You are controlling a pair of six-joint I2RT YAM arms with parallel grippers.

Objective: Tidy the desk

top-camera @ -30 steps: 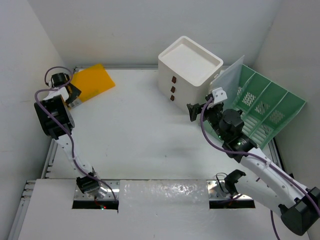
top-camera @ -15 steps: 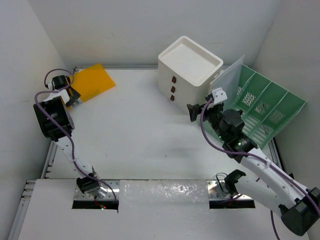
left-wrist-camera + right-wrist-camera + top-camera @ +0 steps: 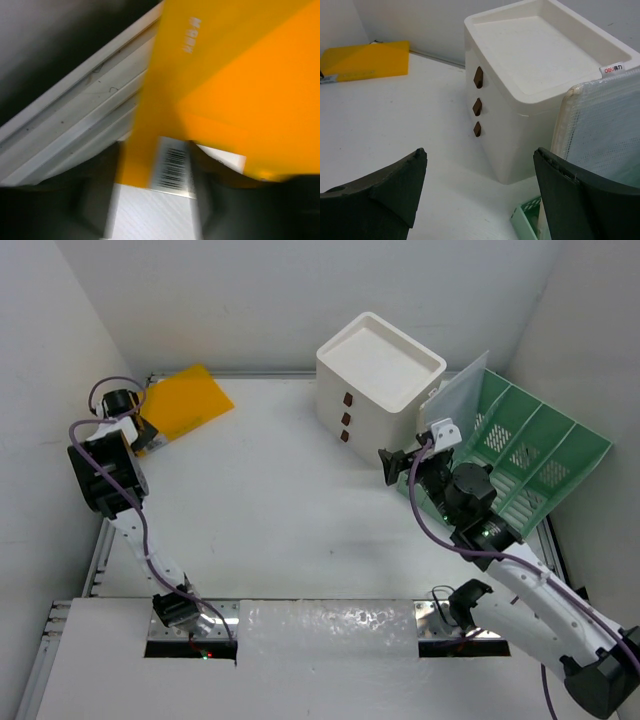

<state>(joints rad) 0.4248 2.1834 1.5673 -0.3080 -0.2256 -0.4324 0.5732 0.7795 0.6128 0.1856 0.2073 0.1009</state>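
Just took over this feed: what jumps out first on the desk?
The bright orange folder in the far-left corner, its edge between the fingers of the left claw. Next, the white three-drawer box at the far centre-right, with a green file rack tilted beside it.

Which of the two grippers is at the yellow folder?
The left gripper, at the edge of the yellow folder in the far-left corner; the right gripper is open beside the white drawer box instead.
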